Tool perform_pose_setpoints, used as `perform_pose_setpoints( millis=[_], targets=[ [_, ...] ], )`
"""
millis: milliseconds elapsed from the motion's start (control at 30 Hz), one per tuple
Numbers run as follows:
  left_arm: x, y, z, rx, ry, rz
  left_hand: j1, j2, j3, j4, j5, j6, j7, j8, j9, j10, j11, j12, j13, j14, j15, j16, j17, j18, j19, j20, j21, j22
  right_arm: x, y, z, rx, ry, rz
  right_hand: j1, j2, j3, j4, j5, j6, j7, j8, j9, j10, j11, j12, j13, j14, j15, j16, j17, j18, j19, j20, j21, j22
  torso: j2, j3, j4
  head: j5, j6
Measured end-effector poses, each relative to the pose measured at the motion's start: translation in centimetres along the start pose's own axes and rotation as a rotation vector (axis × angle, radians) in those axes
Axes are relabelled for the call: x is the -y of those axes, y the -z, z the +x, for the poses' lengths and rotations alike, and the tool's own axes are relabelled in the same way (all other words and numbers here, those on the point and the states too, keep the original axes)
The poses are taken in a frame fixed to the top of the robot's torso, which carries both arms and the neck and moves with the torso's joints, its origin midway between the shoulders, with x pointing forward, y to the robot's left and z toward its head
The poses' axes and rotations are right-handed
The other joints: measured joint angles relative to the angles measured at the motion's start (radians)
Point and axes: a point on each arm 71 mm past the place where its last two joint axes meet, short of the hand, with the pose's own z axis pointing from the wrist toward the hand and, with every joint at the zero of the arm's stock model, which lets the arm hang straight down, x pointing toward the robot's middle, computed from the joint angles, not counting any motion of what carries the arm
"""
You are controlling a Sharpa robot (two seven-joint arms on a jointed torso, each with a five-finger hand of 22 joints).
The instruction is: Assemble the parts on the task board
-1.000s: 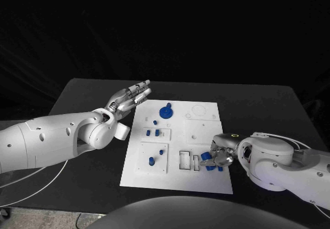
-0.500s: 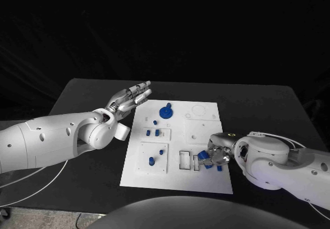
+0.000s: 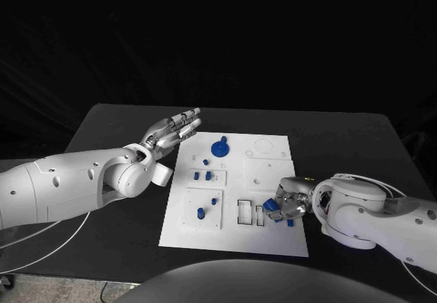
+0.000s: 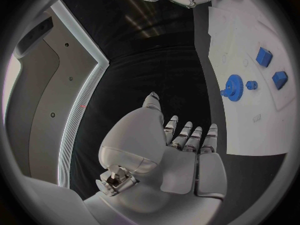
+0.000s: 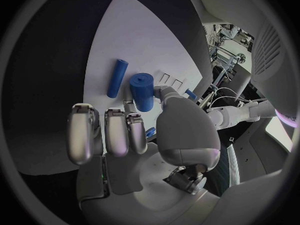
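blue cylinder part (image 5: 142, 91) is lying just beyond the right hand (image 3: 284, 207), whose curled fingers are pinching a small blue piece (image 3: 271, 204); left hand (image 3: 171, 130) is hovering with fingers apart.

Glossy white arm shells, silver hands (image 3: 170, 134) with jointed metallic fingers (image 5: 117, 132), thin white cable.
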Motion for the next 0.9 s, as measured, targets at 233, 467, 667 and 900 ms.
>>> perform_pose_setpoints(
  millis=[233,467,667,900],
  targets=[
    [0.0,0.0,0.0,-0.001,0.001,-0.003,0.000,0.000,-0.003,-0.003,0.004,0.000,0.000,0.000,0.000,0.000,0.000,0.000,0.000,0.004,0.004,0.005,0.001,0.000,0.004,-0.004,0.000,0.003,0.9,0.3,0.0,-0.024,-0.128,0.016,0.000,0.000,0.004,0.004,0.002,-0.028,-0.011,0.001,-0.015,-0.002,0.002,0.000,0.000,0.001,0.001,0.009,0.012,0.000,0.000,0.000,0.012,0.000,0.000,0.0000,0.0001,0.003,0.000],
    [-0.1,0.1,-0.1,0.000,0.001,-0.005,0.000,0.000,-0.003,-0.003,0.008,0.000,0.000,0.000,0.000,0.000,0.000,0.000,0.000,0.004,0.004,0.005,0.001,0.000,0.004,-0.004,0.004,0.004,1.6,1.0,-0.4,-0.073,-0.282,0.032,-0.010,0.021,0.038,-0.010,-0.030,-0.057,-0.042,0.007,-0.281,-0.002,0.002,0.000,0.000,0.001,0.001,0.014,0.019,0.000,-0.004,0.004,0.020,0.000,0.000,-0.0007,0.0001,0.003,0.000],
    [-0.1,0.1,0.0,-0.001,0.001,-0.006,0.008,0.000,-0.003,-0.003,0.008,0.000,0.000,0.000,0.000,0.000,0.000,0.000,0.000,0.004,0.004,0.005,0.002,0.000,0.004,-0.004,0.004,0.004,1.1,1.3,-0.7,-0.138,-0.398,0.027,-0.042,0.030,0.071,-0.032,-0.095,-0.059,-0.044,0.020,-0.270,-0.002,0.002,0.000,0.001,0.001,0.001,0.018,0.019,0.000,-0.004,0.004,0.023,0.000,0.000,-0.0012,0.0002,-0.001,0.000],
    [-0.1,0.0,0.0,-0.003,0.002,-0.009,0.008,0.000,-0.003,-0.003,0.012,0.002,0.009,0.000,0.000,0.000,0.000,0.004,0.000,0.004,0.004,0.009,0.002,-0.016,0.007,0.000,0.004,0.005,-0.1,1.3,-0.3,-0.214,-0.482,0.011,-0.067,0.034,0.112,-0.073,-0.156,-0.064,-0.039,0.022,-0.259,0.001,0.005,0.000,0.001,0.001,0.008,0.018,0.019,0.000,-0.001,0.006,0.023,0.000,0.000,-0.0019,0.0010,-0.003,0.000]
  ],
)
